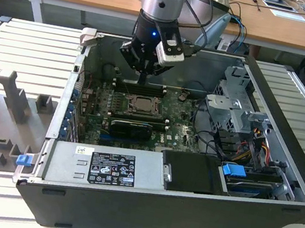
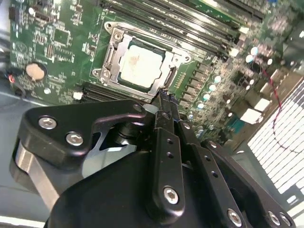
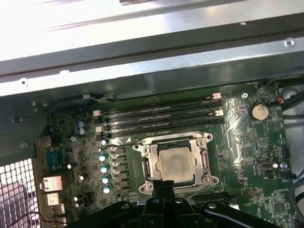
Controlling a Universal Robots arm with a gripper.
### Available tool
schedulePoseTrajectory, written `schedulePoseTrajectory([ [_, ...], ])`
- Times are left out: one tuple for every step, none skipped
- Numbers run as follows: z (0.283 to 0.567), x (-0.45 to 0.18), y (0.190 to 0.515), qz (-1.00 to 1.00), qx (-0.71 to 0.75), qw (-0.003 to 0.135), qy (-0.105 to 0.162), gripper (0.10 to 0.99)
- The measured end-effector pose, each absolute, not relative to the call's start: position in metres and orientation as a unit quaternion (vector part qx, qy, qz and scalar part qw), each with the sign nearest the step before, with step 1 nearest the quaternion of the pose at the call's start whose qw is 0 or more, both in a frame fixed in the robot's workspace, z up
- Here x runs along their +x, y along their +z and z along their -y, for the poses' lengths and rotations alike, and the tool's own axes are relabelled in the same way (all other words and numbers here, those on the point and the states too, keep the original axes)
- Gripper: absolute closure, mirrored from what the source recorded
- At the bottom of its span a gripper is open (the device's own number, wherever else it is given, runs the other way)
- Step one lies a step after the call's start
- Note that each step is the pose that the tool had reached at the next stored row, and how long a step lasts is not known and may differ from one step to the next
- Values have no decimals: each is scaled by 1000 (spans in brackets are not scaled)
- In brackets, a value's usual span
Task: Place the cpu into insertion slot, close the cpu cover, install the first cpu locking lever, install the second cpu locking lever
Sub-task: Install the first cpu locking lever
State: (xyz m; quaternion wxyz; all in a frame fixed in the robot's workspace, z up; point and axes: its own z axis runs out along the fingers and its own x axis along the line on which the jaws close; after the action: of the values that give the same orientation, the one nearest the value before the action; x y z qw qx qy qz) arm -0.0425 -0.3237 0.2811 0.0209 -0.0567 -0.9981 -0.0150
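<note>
The cpu point(image 2: 140, 66), a pale silver square, lies in the insertion slot point(image 1: 126, 105) on the green motherboard. The cpu cover point(image 2: 112, 52), a silver frame, lies flat around it, and the chip shows through its window. In the first wrist view the cpu point(image 3: 175, 162) and the cpu cover point(image 3: 148, 167) sit just past the black fingers. My gripper point(image 2: 164, 97) hangs a little above the socket's edge, shut with nothing in it. In the exterior view the gripper point(image 1: 141, 80) points down inside the open computer case, just behind the cpu point(image 1: 141, 105).
Long black memory slots point(image 3: 159, 118) run beside the socket, with the case wall point(image 3: 142, 61) beyond them. A grey drive cage point(image 1: 239, 105) and cables point(image 1: 253, 144) fill the exterior view's right. The power supply point(image 1: 106, 165) lies at the front.
</note>
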Motion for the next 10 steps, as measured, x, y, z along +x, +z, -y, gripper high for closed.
schedulePoseTrajectory([
  [324, -43, 281, 999, -42, 19, -15, 980],
  [324, -43, 281, 999, -33, 17, -15, 980],
  [324, -43, 281, 999, -26, 15, -15, 980],
  [324, -43, 280, 1000, -20, 10, -15, 980],
  [324, -43, 280, 1000, -16, 5, -15, 980],
  [324, -43, 280, 1000, -13, -3, -15, 980],
  [324, -43, 280, 1000, -12, -9, -15, 980],
  [324, -43, 280, 1000, -10, -14, -15, 980],
  [324, -43, 280, 1000, -8, -18, -15, 980],
  [324, -43, 280, 1000, -4, -21, -15, 980],
])
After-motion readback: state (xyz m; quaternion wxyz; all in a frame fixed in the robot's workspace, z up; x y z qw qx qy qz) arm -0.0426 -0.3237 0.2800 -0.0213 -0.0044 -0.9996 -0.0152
